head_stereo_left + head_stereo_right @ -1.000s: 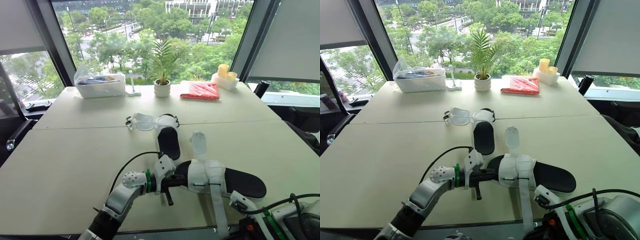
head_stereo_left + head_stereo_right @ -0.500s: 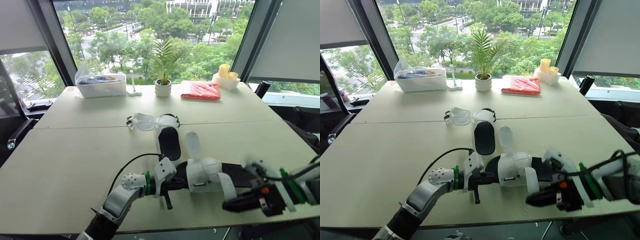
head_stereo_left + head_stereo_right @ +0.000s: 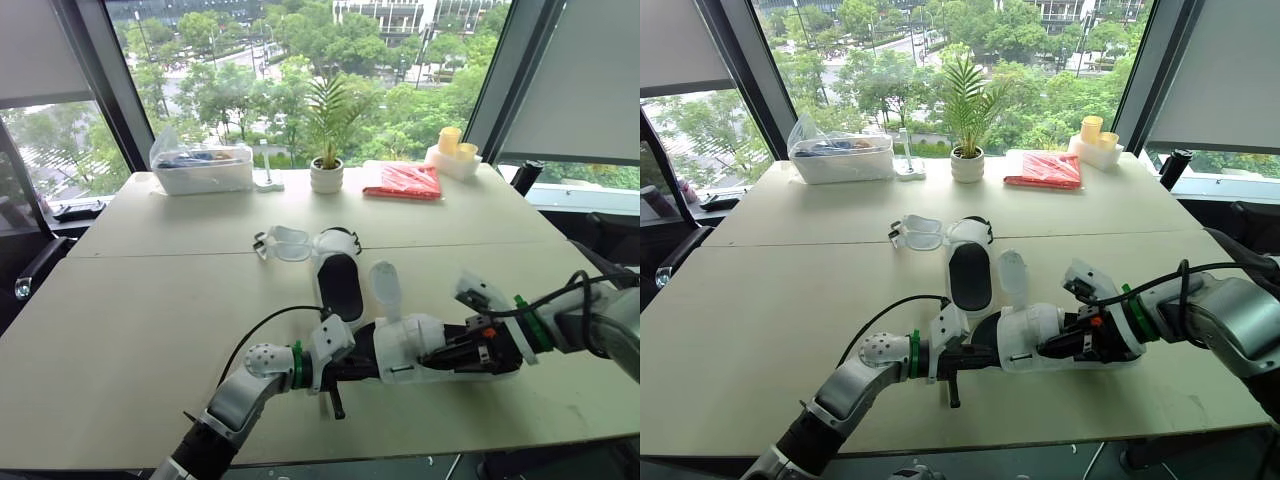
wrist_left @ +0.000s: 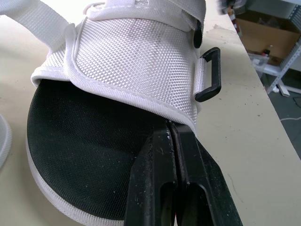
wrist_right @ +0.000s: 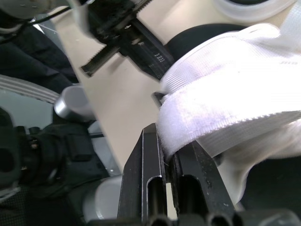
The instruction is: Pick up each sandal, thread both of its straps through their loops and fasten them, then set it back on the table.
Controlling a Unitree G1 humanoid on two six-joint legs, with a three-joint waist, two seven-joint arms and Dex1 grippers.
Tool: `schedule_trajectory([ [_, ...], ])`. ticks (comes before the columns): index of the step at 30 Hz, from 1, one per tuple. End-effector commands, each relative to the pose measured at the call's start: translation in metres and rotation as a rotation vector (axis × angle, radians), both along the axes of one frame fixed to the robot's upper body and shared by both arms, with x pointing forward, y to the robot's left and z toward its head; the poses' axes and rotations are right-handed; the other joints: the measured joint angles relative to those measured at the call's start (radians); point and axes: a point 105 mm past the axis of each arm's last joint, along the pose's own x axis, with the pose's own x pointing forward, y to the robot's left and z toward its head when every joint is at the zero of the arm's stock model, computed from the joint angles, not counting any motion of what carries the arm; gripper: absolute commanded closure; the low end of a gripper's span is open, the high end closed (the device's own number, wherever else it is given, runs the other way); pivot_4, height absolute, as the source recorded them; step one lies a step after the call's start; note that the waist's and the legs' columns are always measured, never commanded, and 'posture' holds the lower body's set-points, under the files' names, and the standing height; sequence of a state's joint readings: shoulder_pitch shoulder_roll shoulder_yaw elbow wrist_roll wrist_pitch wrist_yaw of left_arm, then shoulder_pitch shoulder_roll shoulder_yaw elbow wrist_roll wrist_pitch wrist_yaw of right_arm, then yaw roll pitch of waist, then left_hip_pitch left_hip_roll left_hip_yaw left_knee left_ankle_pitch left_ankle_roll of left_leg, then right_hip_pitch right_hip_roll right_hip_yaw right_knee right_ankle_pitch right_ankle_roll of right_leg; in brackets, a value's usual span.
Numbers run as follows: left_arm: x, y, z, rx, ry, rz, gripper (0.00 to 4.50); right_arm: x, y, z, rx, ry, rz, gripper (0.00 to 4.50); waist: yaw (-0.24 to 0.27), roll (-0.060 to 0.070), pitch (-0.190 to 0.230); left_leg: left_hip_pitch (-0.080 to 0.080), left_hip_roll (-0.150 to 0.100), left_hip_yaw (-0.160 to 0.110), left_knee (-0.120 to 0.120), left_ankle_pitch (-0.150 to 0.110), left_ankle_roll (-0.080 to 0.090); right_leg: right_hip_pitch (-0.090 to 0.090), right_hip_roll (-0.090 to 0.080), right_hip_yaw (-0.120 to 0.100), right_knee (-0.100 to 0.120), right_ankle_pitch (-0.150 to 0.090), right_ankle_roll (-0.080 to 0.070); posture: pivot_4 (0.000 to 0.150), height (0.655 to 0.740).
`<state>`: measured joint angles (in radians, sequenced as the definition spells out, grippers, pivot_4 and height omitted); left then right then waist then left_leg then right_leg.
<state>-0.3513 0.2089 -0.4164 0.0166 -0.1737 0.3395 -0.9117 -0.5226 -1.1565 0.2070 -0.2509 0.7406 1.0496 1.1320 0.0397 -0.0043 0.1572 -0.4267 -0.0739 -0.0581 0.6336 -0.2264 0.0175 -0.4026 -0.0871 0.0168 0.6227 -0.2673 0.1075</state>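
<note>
1. Left tool [image 4: 171,128]: clenched. Both fingers are pressed together on the lower hem of the white woven upper of the near sandal [image 3: 405,345], at the open toe end, just above the black footbed.

2. Right tool [image 5: 168,141]: grasping. My fingers pinch the wide white strap [image 5: 225,117] of the same sandal. The strap lies wrapped across the top of the upper.

3. Near sandal: it lies on the worktop [image 3: 150,300] between my two tools. Its toe points to 9 o'clock and its heel to 3 o'clock. My left tool meets it from 9 o'clock and my right tool from 3 o'clock. A black loop [image 4: 209,75] hangs from a short white tab on the side of the upper. No strap passes through it in the left wrist view. A second strap [image 3: 383,290] stands up from the far side of the upper, towards 12 o'clock.

4. Far sandal [image 3: 338,282]: it lies at 11 o'clock from the near sandal, close to it but apart. Its sole runs along the 12-to-6 line. Its straps [image 3: 285,243] lie spread flat on the worktop at its far end.

5. Along the window edge at 12 o'clock stand a clear bin [image 3: 200,170], a potted plant [image 3: 325,172], a red packet [image 3: 400,182] and yellow cups [image 3: 448,148].
</note>
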Motion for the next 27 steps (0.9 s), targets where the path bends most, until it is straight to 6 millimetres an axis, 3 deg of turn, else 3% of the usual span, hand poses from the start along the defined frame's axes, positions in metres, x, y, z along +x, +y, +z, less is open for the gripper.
schedule_trajectory([
  [1, -0.002, 0.003, -0.016, 0.047, 0.038, 0.016, 4.50, 0.026, -0.007, 0.009, -0.006, -0.091, -0.048, 4.17, -0.003, 0.000, 0.000, 0.000, 0.000, 0.000, 0.000, 0.000, 0.000, 0.000, 0.000, 0.000, 0.000, 0.000, 0.000, 0.150, 0.7400],
  [3, -0.001, 0.004, -0.016, 0.047, 0.037, 0.025, 4.50, 0.033, -0.009, 0.012, 0.014, -0.092, -0.064, 3.52, -0.002, 0.000, 0.000, 0.000, 0.000, 0.001, 0.000, 0.000, 0.000, 0.000, 0.000, 0.000, 0.001, 0.001, 0.000, 0.150, 0.7400],
  [9, 0.000, 0.006, -0.016, 0.044, 0.038, 0.047, 4.50, 0.048, -0.006, 0.024, 0.125, -0.053, -0.129, 0.54, -0.002, 0.000, 0.000, 0.001, 0.000, 0.001, 0.001, 0.000, 0.000, 0.000, 0.000, 0.000, 0.002, 0.001, 0.000, 0.150, 0.7400],
  [14, 0.001, 0.007, -0.016, 0.044, 0.034, 0.053, 4.50, 0.066, -0.005, 0.037, 0.236, -0.015, -0.224, 0.54, -0.002, 0.000, 0.000, 0.001, 0.000, 0.001, 0.000, 0.000, 0.000, -0.003, 0.000, 0.001, 0.004, 0.001, 0.000, 0.150, 0.7400],
  [27, 0.001, 0.007, -0.014, 0.046, 0.029, 0.055, 4.50, 0.099, -0.012, 0.042, 0.146, -0.215, -0.273, 0.54, -0.003, 0.001, 0.000, 0.001, 0.000, 0.001, -0.001, 0.000, -0.001, -0.004, 0.000, 0.001, 0.006, 0.003, 0.002, 0.150, 0.7400],
])
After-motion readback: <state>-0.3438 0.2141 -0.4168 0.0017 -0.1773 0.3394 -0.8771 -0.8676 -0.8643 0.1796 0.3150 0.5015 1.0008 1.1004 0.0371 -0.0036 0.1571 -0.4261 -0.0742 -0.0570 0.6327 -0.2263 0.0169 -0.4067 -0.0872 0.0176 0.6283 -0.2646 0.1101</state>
